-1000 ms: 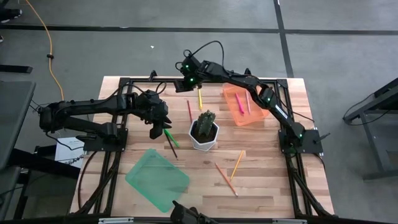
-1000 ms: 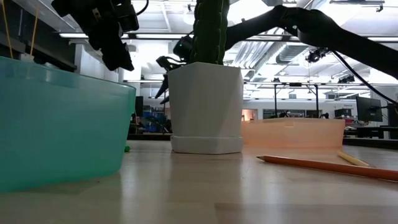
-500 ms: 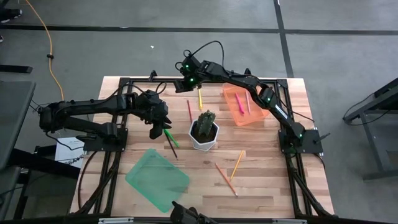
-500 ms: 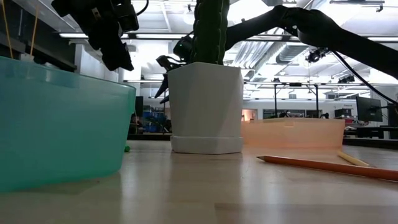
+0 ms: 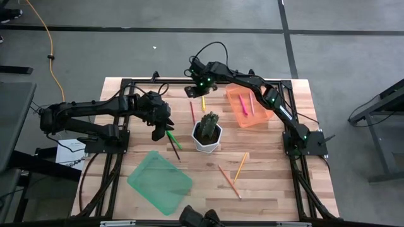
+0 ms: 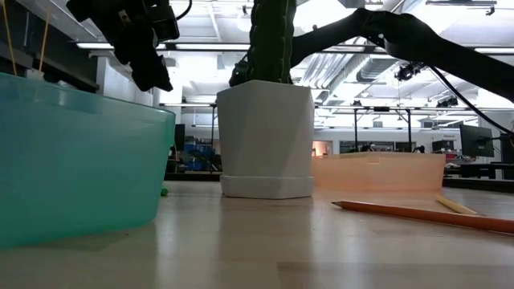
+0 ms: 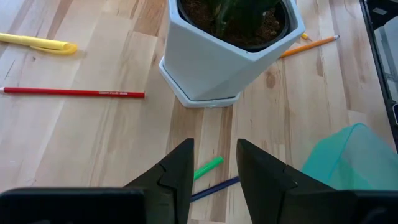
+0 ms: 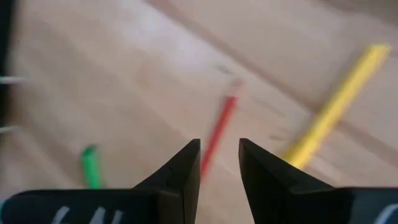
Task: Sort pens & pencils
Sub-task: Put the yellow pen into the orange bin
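Note:
My right gripper (image 5: 193,91) hangs open above the table's far middle, over the red pencil (image 8: 217,134) and beside the yellow pen (image 5: 203,101); nothing is between its fingers. My left gripper (image 5: 159,130) waits open above the green pen (image 7: 207,168) and the dark pencil (image 7: 214,186), left of the cactus pot (image 5: 207,132). All of these lie flat on the wood. The pink pen (image 5: 251,103) lies in the orange tray (image 5: 260,117). Two orange pencils (image 5: 240,166) (image 5: 228,181) lie flat near the front right.
A green tray (image 5: 160,181) sits at the front left. The white cactus pot (image 6: 265,136) stands mid-table between the two arms. A black frame runs along the table's edges. Bare wood shows between the pot and the front edge.
My right gripper has shifted a little toward the table's near and right edges and tipped further downward, slipping behind the pot in the low view. The pens and pencils have stayed where they were.

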You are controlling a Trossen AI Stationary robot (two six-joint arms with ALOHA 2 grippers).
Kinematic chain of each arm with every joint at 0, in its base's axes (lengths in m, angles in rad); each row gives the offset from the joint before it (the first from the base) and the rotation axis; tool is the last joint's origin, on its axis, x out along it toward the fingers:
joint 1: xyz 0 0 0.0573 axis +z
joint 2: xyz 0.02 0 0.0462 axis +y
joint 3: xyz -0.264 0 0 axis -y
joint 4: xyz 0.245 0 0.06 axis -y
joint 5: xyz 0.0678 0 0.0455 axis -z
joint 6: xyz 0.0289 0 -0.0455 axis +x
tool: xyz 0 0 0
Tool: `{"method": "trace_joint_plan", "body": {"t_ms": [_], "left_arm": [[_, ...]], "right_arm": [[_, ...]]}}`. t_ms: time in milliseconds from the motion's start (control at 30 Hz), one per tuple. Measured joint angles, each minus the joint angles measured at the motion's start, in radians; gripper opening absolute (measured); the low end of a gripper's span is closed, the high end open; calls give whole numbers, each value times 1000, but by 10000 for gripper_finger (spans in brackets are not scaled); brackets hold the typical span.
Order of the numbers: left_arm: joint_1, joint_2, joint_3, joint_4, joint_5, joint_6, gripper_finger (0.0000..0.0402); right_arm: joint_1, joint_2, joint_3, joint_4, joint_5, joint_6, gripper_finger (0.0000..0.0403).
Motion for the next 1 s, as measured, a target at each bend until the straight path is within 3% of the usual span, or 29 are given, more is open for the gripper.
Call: {"method": "trace_joint_plan", "body": {"t_ms": [367,767,1000], "left_arm": [[0,0,0,1,-18,8,108],[0,0,0,0,-17,13,108],[0,0,0,0,-15,34,108]], "right_arm": [[12,57,-1,-100,42,25,101],[-27,64,-1,-106,127,50,101],[-38,63,-1,-82,110,70,101]]}}
